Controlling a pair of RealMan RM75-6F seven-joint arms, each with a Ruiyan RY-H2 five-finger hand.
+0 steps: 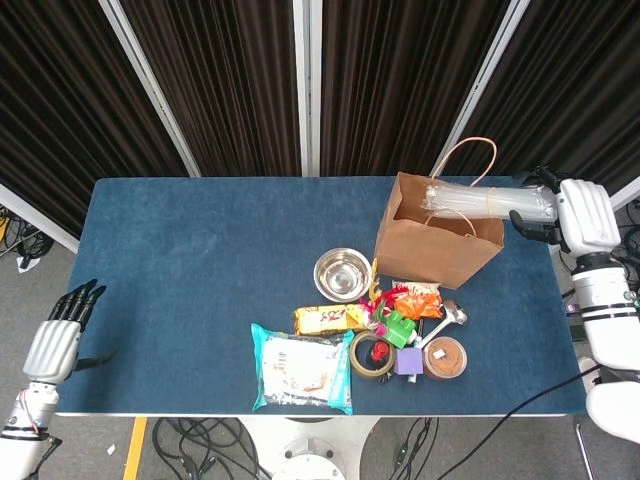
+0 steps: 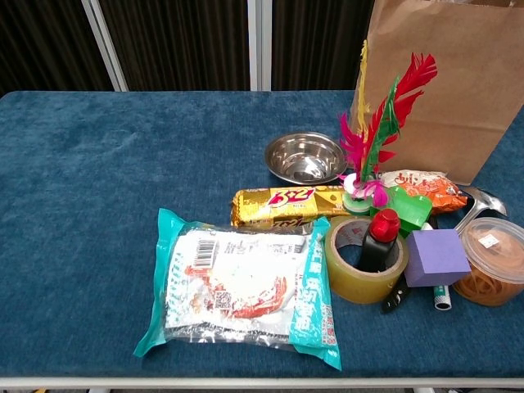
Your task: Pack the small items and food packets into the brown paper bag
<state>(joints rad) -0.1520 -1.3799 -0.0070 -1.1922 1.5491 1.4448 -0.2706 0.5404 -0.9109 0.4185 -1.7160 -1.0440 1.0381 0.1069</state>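
Clear straw bundle [image 1: 478,200] gripped by right hand [image 1: 575,214], over paper bag [image 1: 437,243]; left hand [image 1: 57,340] empty.

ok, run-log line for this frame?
phase: bagging | right hand: holds straw pack over bag mouth | left hand: open, off table | rest: unpacked

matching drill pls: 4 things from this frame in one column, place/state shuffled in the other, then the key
1. clear packet
2. steel bowl
3. red-capped bottle
4. left hand

A. inside the tape roll
B. off the table's left edge, holding nothing
C. held by the right hand across the brown paper bag mouth
D. empty, just left of the bag

Pairs: 1-C, 2-D, 3-A, 4-B
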